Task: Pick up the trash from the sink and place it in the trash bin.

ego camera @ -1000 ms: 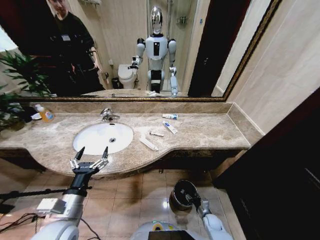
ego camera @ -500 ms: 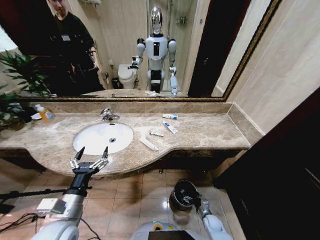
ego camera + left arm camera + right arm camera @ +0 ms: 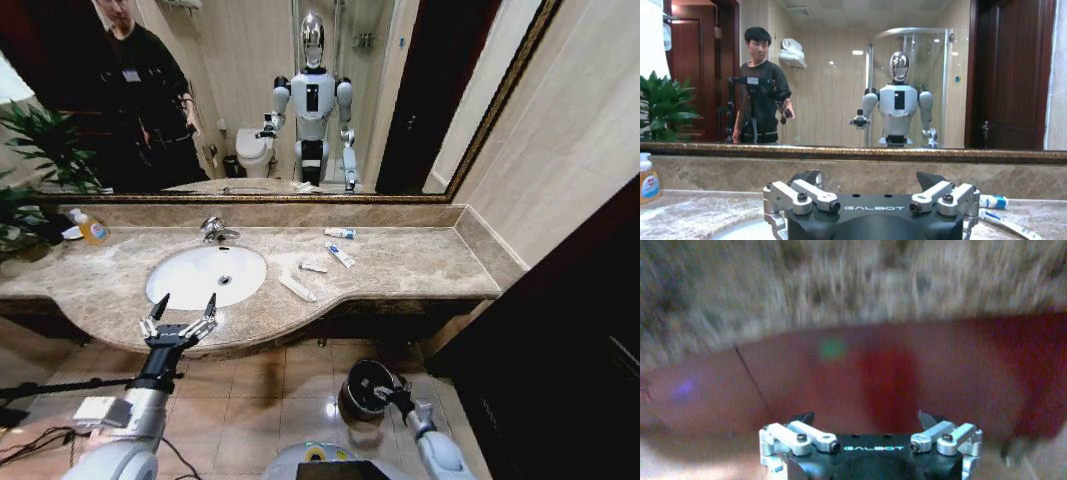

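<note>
Head view shows my left gripper poised at the front edge of the counter, fingers spread wide and holding nothing, just before the near rim of the sink. My right gripper hangs low over the floor beside the trash bin, and I cannot tell how its fingers stand. The basin itself looks bare; the trash lies on the marble to the right of it. The long thin white packet is nearest, just off the basin's right rim, its long axis running diagonally away from me toward the left. A small sachet sits just beyond it, and two white tubes lie farther back, near the wall. So the packet lies forward and to the right of my left gripper, which I judge the closer arm.
</note>
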